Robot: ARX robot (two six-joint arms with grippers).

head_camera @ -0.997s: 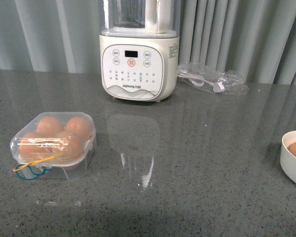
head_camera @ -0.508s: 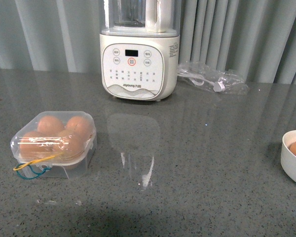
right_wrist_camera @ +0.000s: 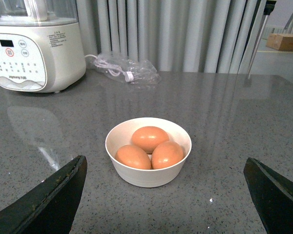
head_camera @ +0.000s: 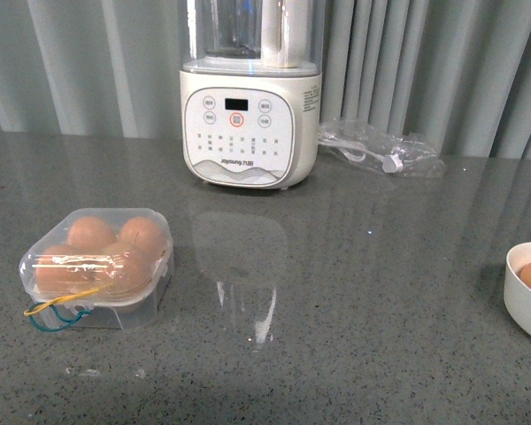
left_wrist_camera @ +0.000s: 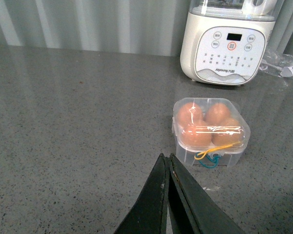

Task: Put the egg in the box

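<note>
I see small clear plastic egg box (head_camera: 97, 266), lid shut over four brown eggs, left-front of white blender (head_camera: 248, 97); left gripper (left_wrist_camera: 167, 168) pinched shut, empty; right gripper (right_wrist_camera: 166, 195) spread wide over white round bowl (right_wrist_camera: 148, 168) of three eggs.

Left gripper (left_wrist_camera: 168, 163): two slim, matte black fingers (left_wrist_camera: 154, 204) tapering to narrow tips, edges faintly scuffed; right gripper (right_wrist_camera: 166, 195): broad, dark, matte fingers (right_wrist_camera: 53, 197) with rounded outer corners and lightly speckled surfaces; no cables or markings visible.
</note>
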